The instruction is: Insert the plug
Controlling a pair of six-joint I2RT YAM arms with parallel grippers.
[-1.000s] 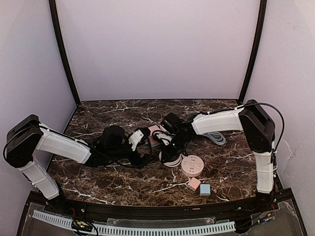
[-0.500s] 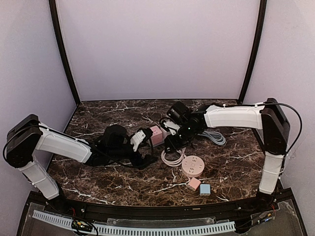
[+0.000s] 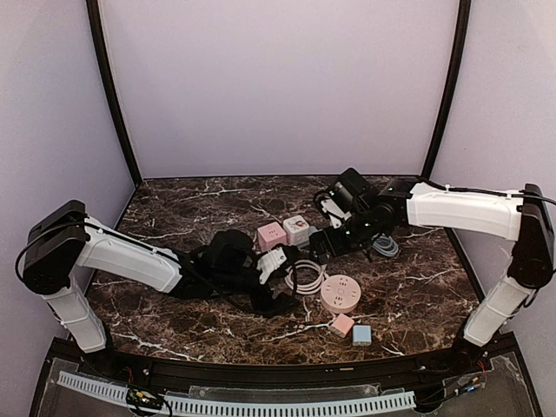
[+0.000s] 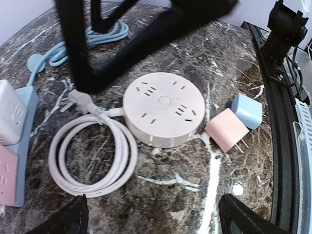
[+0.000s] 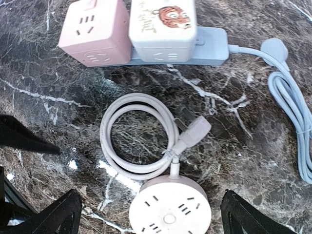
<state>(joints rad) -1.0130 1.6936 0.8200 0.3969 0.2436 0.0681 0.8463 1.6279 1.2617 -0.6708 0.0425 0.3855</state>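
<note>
A round pink socket hub (image 3: 340, 293) (image 4: 163, 115) (image 5: 170, 212) lies on the marble table, its white cable coiled (image 5: 139, 134) beside it. The cable ends in a loose plug (image 5: 195, 134) (image 4: 80, 101). Behind it, a blue power strip (image 5: 209, 44) carries a pink cube (image 3: 271, 235) (image 5: 95, 31) and a white cube with a tiger picture (image 3: 298, 229) (image 5: 163, 29). My left gripper (image 3: 282, 282) (image 4: 153, 214) is open, low over the table just left of the coil. My right gripper (image 3: 320, 248) (image 5: 151, 217) is open above the coil and hub, holding nothing.
A small pink charger (image 3: 342, 325) (image 4: 225, 129) and a blue one (image 3: 361, 334) (image 4: 247, 110) lie near the front edge, in front of the hub. The strip's blue cable (image 3: 382, 245) (image 5: 292, 112) is bundled at the right. Both arms cross the table's middle.
My right gripper opened and drew back to the right, leaving the white cable's plug beside the coil. My left arm slid right toward the coil and hub.
</note>
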